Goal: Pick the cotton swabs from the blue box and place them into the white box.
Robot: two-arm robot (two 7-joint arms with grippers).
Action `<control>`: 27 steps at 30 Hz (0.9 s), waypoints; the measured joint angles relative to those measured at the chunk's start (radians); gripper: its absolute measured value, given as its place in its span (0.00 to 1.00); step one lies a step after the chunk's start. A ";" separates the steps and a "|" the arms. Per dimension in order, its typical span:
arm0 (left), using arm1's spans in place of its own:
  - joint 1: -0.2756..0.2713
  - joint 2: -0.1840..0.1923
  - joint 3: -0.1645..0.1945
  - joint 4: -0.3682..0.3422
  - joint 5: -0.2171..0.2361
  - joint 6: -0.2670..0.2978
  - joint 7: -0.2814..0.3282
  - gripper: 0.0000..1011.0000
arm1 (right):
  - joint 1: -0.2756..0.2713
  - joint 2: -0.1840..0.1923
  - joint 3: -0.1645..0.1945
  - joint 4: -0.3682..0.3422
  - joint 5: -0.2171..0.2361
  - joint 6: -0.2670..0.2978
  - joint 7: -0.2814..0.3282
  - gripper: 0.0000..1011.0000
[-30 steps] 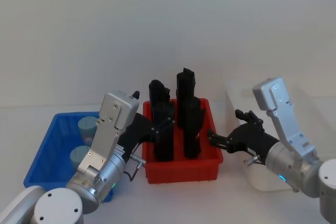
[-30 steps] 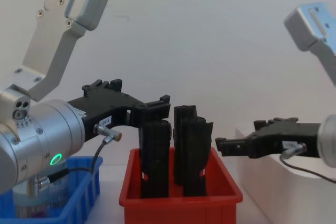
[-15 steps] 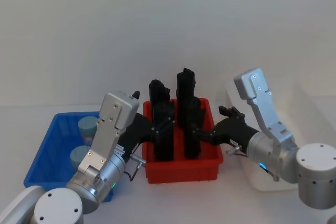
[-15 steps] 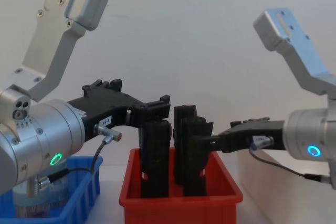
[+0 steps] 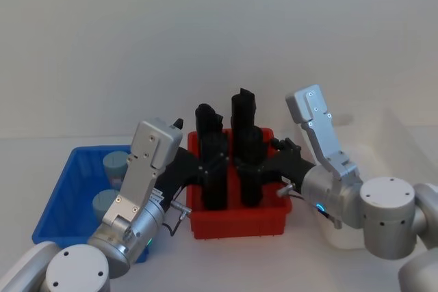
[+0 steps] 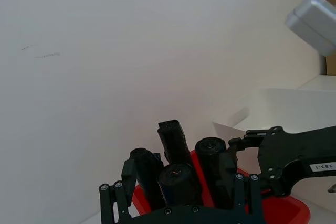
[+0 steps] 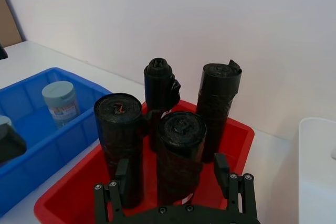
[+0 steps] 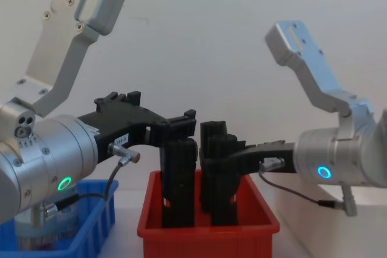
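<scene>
Right claw (image 7: 171, 171) has swung left from the white box (image 7: 317, 171) and hangs jaws-apart over the red bin (image 5: 236, 223). The cotton swabs (image 5: 113, 164) sit further left in the blue box (image 5: 51, 196), nearer the left claw (image 6: 179, 167), also spread.

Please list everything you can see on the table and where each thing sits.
cotton swabs: two jars, grey-blue lids, in the blue box
blue box: one, bright blue, left on the table
black rolls: four, black, upright in the red bin
red bin: one, red, centre
white box: one, white, right
table: one, white, under everything
left gripper: black, open, at the red bin's left side
right gripper: black, open, at the red bin's right side
</scene>
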 joint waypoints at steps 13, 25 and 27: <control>0.000 0.000 0.000 0.000 0.000 0.000 0.000 0.99 | 0.059 -0.044 -0.011 0.119 0.003 -0.036 -0.048 0.99; 0.000 0.000 0.000 0.000 0.000 0.000 0.000 0.99 | 0.092 -0.066 -0.011 0.199 0.017 -0.065 -0.074 0.99; 0.000 0.000 0.000 0.000 0.000 0.000 0.000 0.99 | 0.095 -0.068 -0.011 0.207 0.019 -0.068 -0.074 0.99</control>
